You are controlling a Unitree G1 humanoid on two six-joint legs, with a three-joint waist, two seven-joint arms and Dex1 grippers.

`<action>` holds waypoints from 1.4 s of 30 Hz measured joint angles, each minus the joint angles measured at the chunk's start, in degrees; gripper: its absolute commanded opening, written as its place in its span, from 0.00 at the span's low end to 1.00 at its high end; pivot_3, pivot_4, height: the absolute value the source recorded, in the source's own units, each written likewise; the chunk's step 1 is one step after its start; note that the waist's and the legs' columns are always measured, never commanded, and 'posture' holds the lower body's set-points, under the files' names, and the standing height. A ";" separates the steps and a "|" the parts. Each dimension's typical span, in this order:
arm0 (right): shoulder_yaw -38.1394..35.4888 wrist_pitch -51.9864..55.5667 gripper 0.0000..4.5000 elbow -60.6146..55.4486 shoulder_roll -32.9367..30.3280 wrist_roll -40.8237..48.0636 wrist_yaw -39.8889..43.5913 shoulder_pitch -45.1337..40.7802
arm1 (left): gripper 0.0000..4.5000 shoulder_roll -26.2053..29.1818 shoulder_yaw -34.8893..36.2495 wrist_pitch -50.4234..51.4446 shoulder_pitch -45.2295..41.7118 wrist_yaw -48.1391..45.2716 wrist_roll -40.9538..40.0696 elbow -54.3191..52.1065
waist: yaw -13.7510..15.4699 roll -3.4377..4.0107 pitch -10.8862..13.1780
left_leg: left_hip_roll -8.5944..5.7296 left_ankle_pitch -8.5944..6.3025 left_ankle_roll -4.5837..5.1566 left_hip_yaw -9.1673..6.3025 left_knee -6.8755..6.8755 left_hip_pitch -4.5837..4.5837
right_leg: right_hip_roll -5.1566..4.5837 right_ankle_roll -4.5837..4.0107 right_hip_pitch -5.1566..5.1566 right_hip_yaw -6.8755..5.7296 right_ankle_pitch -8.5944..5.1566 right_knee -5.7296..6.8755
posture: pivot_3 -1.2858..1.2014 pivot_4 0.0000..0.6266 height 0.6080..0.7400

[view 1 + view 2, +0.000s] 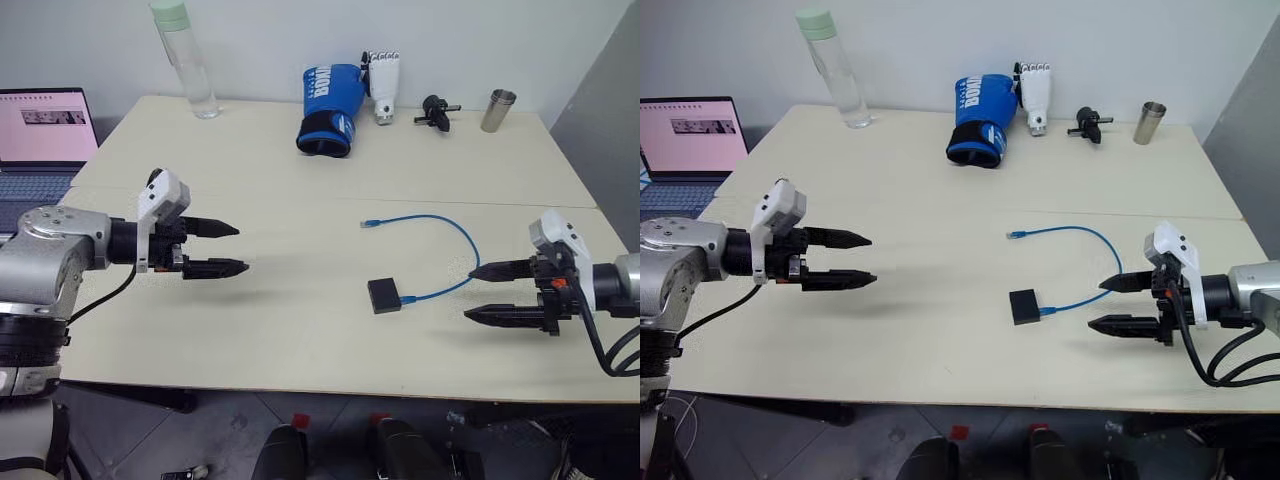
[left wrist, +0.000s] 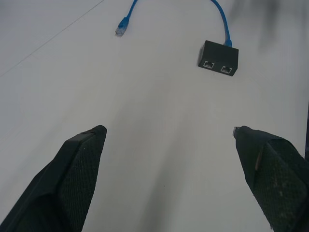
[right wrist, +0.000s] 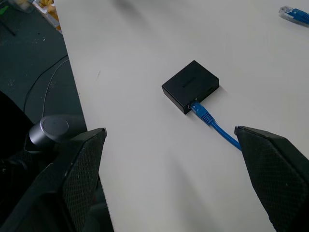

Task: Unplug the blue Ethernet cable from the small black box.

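Over the left edge of the cream tabletop (image 1: 300,200), the left gripper (image 1: 228,248) is held above the surface with its two black fingers spread apart, nothing between them. Near the middle, toward the front edge, the small flat matte-black box (image 1: 383,295) is parked, and the thin bright-blue Ethernet cable (image 1: 455,232) is plugged into its right side, its free plug lying behind the box. By the right edge, the right gripper (image 1: 480,292) is hovering, fingers spread wide too, nothing held.
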 measured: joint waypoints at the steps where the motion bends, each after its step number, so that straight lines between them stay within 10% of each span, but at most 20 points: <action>1: -0.11 -0.01 1.00 -0.03 0.08 0.00 -0.18 0.00 | 1.00 -0.10 -0.01 -0.26 -0.24 -0.03 0.06 0.17 | 0.00 0.00 0.00 | 0.00 0.00 0.00 0.00 0.00 0.00 | 0.00 0.00 0.00 0.00 0.00 0.00 | 0.52 0.24 1.00; 23: 1.36 -3.00 1.00 -0.77 2.56 -1.29 -3.19 1.19 | 1.00 -2.87 -2.92 -5.19 2.13 -4.64 1.00 -8.01 | 0.02 0.00 0.00 | 0.00 0.00 0.00 0.03 0.02 0.00 | -0.03 0.00 0.00 0.08 0.01 0.04 | 0.52 0.24 1.00; 42: 26.99 -29.37 1.00 23.12 19.48 -26.87 0.77 -10.82 | 1.00 -11.30 -8.70 -7.52 6.90 3.56 2.56 -19.03 | -0.02 0.00 0.01 | -0.03 0.01 -0.01 0.03 0.18 0.09 | 0.00 -0.02 -0.03 0.11 0.01 0.41 | 0.52 0.24 1.00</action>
